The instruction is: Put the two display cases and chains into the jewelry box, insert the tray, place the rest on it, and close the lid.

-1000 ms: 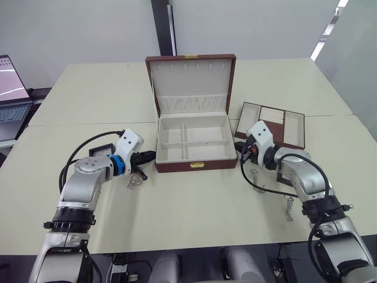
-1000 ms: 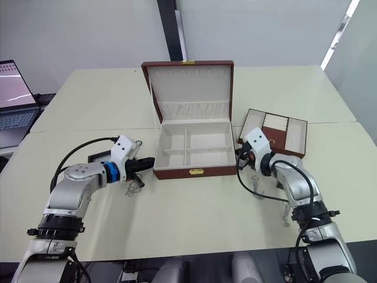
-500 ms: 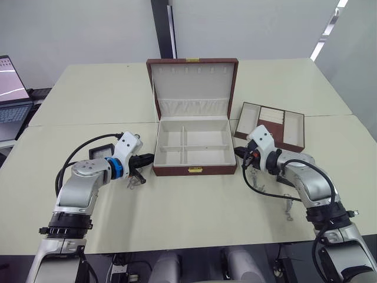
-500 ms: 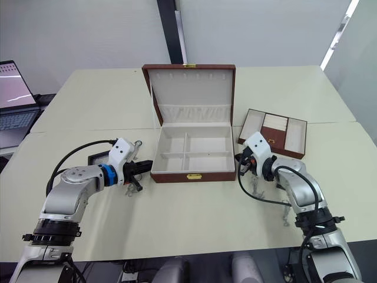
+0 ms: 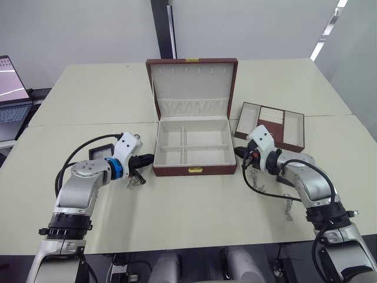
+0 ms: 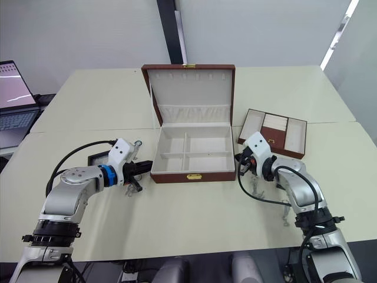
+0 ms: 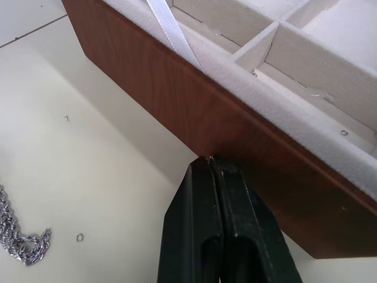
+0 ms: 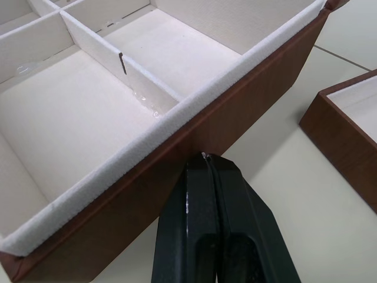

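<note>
Left gripper (image 7: 210, 162) clenched on nothing, fingers pressed together, tip touching the outer wall of the jewelry box (image 5: 194, 170) on the box's left side, close to its front corner. Right gripper (image 8: 205, 158) likewise closed and empty, tip against the box's opposite wall, so the box sits directly between the two tools, squeezed from both sides. Box open, cream lining and dividers exposed just past each fingertip, compartments holding only tiny metal bits. Lid (image 5: 192, 86) standing up behind the base, beyond and between the grippers, cream inside facing forward, a white ribbon stay (image 7: 174, 32) running down to the rim near the left tool. Tray (image 5: 271, 125) lying on the table (image 5: 194, 212) just beyond the right gripper, outboard of the box, near but apart from it. One chain (image 7: 22, 234) on the table close beside the left gripper, on the side away from the box; a small loose ring (image 7: 79, 237) near it. Another chain (image 5: 288, 206) on the table on the near side of the right gripper, next to that forearm. A dark flat square, probably one display case (image 5: 100, 151), half hidden behind the left arm. Laptop (image 5: 12, 94) far off beyond the left arm, at the table's edge.
</note>
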### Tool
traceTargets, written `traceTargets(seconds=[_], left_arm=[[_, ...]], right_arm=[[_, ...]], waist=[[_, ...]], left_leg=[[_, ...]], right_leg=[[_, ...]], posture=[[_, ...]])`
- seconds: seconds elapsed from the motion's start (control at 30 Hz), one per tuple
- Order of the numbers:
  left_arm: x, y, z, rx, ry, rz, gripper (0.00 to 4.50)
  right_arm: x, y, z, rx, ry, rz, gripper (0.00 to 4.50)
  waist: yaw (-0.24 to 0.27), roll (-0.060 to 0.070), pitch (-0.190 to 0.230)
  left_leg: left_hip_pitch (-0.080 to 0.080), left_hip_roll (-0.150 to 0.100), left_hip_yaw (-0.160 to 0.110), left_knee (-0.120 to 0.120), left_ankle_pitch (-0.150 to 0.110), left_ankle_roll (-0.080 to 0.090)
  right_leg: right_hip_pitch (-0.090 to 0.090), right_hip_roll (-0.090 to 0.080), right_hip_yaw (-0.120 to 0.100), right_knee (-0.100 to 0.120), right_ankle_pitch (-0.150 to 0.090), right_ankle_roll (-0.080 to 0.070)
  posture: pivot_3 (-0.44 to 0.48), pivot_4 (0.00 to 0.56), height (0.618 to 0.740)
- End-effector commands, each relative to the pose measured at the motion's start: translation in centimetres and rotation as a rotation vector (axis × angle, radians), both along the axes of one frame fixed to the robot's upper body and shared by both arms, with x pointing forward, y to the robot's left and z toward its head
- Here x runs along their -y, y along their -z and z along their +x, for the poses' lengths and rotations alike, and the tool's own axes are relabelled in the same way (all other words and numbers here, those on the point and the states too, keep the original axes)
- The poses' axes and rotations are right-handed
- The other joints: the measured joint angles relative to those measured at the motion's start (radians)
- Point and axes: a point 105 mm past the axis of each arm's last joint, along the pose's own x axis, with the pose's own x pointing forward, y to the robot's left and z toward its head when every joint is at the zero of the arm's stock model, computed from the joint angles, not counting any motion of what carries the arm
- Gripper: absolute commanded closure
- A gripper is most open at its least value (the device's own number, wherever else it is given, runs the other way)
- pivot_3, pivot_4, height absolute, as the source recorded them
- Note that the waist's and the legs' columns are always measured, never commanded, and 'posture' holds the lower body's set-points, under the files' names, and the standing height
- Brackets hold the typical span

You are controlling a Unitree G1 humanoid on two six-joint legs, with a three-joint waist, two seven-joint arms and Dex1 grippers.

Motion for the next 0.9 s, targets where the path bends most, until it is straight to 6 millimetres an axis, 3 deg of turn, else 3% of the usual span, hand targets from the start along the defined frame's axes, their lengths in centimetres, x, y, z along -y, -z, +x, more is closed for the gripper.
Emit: traceTargets(seconds=[0.03, 0.3, 0.63, 0.8, 0.83, 0.9], left_arm=[[1.7, -0.1, -0.6, 0.005, 0.083, -0.018, 4.50], [1.2, -0.2, -0.5, 0.007, 0.068, -0.009, 4.50], [-2.4, -1.8, -0.4, 0.046, -0.022, -0.022, 4.50], [-5.2, -3.6, -0.9, 0.066, -0.083, -0.078, 4.50], [-6.2, -3.9, -1.3, 0.062, -0.101, -0.078, 4.32], [-7.9, -4.3, -2.3, 0.052, -0.119, -0.060, 3.93]], right_arm=[[-1.8, -1.1, -0.6, 0.040, -0.084, 0.043, 4.49], [-1.2, -1.1, -0.5, 0.039, -0.065, 0.043, 4.49], [2.8, -2.1, -0.1, 0.064, 0.013, 0.084, 4.49], [6.5, -3.6, -0.3, 0.102, 0.034, 0.142, 4.49], [7.6, -3.8, -0.8, 0.096, 0.030, 0.142, 4.50], [9.6, -4.2, -1.6, 0.085, 0.033, 0.144, 4.10]], waist=[[0.000, 0.000, 0.000], [0.000, 0.000, 0.000], [0.001, 0.000, 0.000], [0.002, 0.000, 0.000], [0.002, 0.000, 0.000], [0.002, 0.000, 0.000]], left_leg=[[0.000, 0.000, 0.000, 0.000, 0.000, 0.000], [0.000, 0.000, 0.000, 0.000, 0.000, 0.000], [0.000, 0.000, 0.000, 0.000, 0.000, 0.000], [0.000, 0.000, 0.000, 0.000, 0.000, 0.000], [0.000, 0.000, 0.000, 0.000, 0.000, 0.000], [0.000, 0.000, 0.000, -0.001, 0.000, 0.000]], right_leg=[[0.000, 0.000, 0.000, 0.000, 0.000, 0.000], [0.000, 0.000, 0.000, 0.000, 0.000, 0.000], [0.000, 0.000, 0.000, 0.000, 0.000, 0.000], [0.000, 0.000, 0.000, -0.001, 0.000, 0.000], [0.000, 0.000, 0.000, -0.001, 0.000, 0.000], [0.000, 0.000, 0.000, -0.001, 0.000, 0.000]], posture=[[0.000, 0.150, 0.740], [0.000, 0.150, 0.740], [0.000, 0.150, 0.740], [0.000, 0.150, 0.740], [0.000, 0.150, 0.740], [0.000, 0.150, 0.740]])
